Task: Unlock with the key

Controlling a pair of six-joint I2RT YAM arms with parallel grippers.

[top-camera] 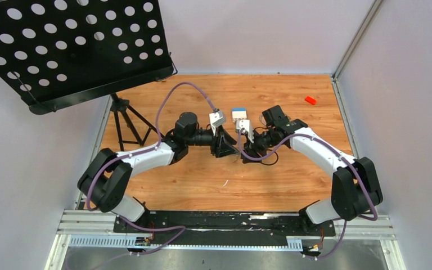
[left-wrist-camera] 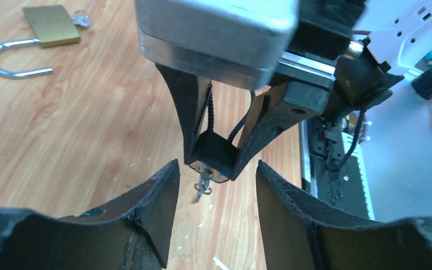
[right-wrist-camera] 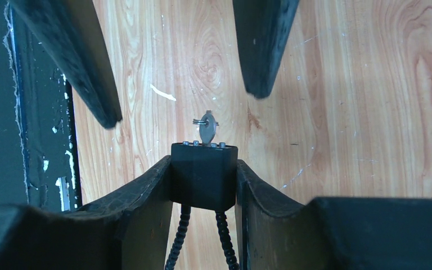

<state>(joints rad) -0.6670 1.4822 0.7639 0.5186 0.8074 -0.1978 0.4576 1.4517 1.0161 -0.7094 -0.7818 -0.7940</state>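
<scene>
My right gripper (right-wrist-camera: 203, 164) is shut on a small black lock block (right-wrist-camera: 203, 175) with two black cable strands running out behind it. The tiny grey key (right-wrist-camera: 206, 128) sticks out of the block's front face, with a small ring through its head. My left gripper (left-wrist-camera: 216, 169) is open and faces the block, its fingers (right-wrist-camera: 84, 73) on either side just ahead of the key and not touching it. In the left wrist view the key (left-wrist-camera: 203, 183) hangs from the block (left-wrist-camera: 214, 153) between my fingertips. In the top view both grippers (top-camera: 225, 147) (top-camera: 248, 149) meet at the table's middle.
A brass padlock (left-wrist-camera: 50, 25) with its shackle open lies on the wooden table (top-camera: 202, 185), with small keys (left-wrist-camera: 80, 18) beside it. A black perforated music stand (top-camera: 73, 45) on a tripod (top-camera: 126, 121) stands at the back left. A small red object (top-camera: 310, 100) lies at the back right.
</scene>
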